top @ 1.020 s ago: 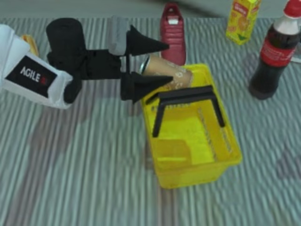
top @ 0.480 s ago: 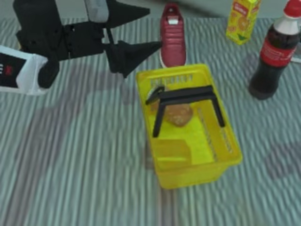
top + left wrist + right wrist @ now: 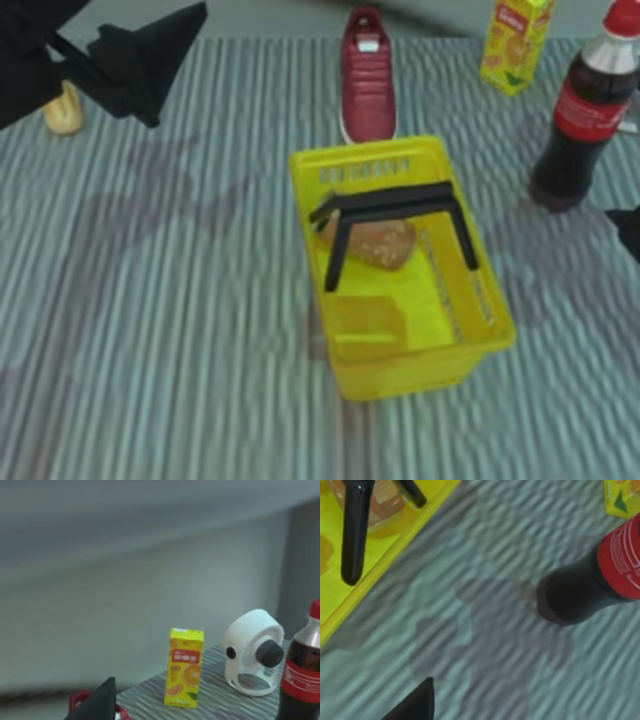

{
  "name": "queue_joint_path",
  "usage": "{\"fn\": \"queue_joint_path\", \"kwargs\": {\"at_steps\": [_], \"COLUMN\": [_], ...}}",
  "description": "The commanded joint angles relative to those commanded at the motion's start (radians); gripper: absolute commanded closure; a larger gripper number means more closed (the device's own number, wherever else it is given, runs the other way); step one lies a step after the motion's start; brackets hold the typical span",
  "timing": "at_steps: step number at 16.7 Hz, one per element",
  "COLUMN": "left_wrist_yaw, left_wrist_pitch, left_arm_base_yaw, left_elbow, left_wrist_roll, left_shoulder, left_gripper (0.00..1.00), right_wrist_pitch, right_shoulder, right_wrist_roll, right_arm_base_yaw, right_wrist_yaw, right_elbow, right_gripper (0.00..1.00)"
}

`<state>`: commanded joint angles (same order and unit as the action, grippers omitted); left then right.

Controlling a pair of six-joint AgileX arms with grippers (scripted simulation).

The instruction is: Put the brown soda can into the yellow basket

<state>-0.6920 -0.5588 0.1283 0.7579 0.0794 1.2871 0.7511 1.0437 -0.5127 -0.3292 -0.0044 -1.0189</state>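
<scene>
The brown soda can point(image 3: 368, 241) lay on its side inside the yellow basket point(image 3: 470, 345), under the handles, long axis roughly left-right, well off from the left gripper point(image 3: 120, 55), whose jaws were spread and empty at the surface's far-left corner.

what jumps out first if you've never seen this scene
The yellow basket in the middle of the table grabs the eye first, with the brown soda can lying inside it under the black handles. Next, the left pincer, open and empty, at the far left corner. Behind the basket stands a dark red shoe; a cola bottle is at far right.
</scene>
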Motion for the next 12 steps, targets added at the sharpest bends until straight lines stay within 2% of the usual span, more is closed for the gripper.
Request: {"fn": "queue_joint_path", "kwargs": {"at_steps": [7,10,12], "left_wrist_yaw": [0.393,0.535,0.607], "left_wrist_pitch": [0.352,0.463,0.512], "left_arm_base_yaw": [-0.096,-0.123,-0.135], "left_elbow": [-0.44,-0.598,-0.674], "left_wrist_roll": [-0.008,-0.034,-0.052], "left_shoulder": [-0.742,-1.006,-1.138], "left_gripper": [0.0,0.0,0.0], "right_wrist_pitch": [0.474,0.627,0.703], "right_shoulder": [0.727,0.96,1.073], "right_wrist_roll": [-0.322,-0.429,-0.484], "right_arm_base_yaw": [-0.202,-0.269,-0.304], "right_wrist_yaw": [0.001,0.003,0.004], "right_elbow": [-0.696,-0.931,-1.053], "right_gripper": [0.0,0.0,0.0]}}
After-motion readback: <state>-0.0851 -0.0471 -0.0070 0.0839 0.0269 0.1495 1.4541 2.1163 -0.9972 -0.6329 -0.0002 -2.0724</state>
